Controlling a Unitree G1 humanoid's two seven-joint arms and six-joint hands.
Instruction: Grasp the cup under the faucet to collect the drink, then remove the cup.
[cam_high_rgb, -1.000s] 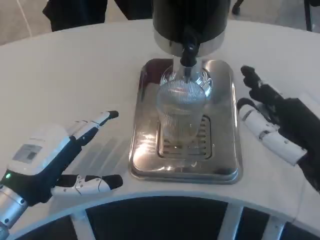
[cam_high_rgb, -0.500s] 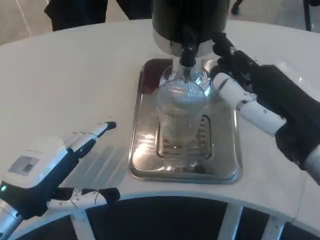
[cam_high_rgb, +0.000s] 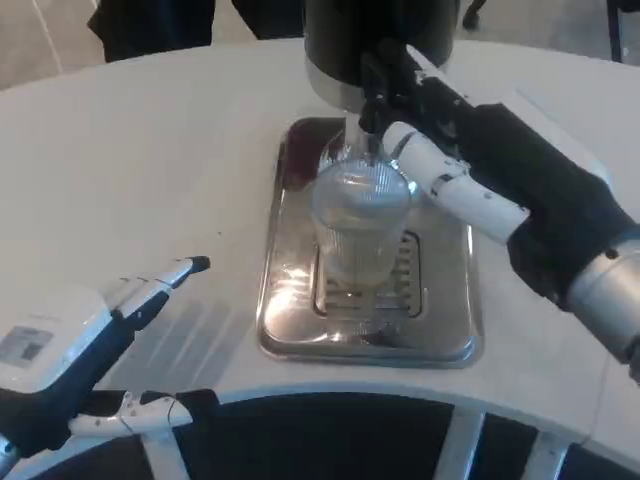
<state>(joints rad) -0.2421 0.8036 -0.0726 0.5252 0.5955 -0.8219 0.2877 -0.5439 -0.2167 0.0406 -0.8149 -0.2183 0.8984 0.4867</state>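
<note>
while the white table has lots of bare room on its left half & far left, the near edge curves just below the metal drip tray, so little space at the front. right of the tray there's a strip of bare table, partly covered by the right arm.

right hand reaches in from the right, up at the black faucet of the dark dispenser. black fingers lie at the tap, one white finger runs along the cup's right rim; can't tell if it actually touches the cup or presses the tap. fingers apart, nothing seen held.

left hand sits low at the near left, well apart from the tray, fingers spread w/ a wide gap between upper & lower ones, holding nothing.

clear ribbed cup stands upright on the tray's slotted grate, right under the faucet, w/ a little pale liquid at the bottom.

dispenser body blocks the far side of the cup; right forearm blocks the right side. left side of cup is open.
</note>
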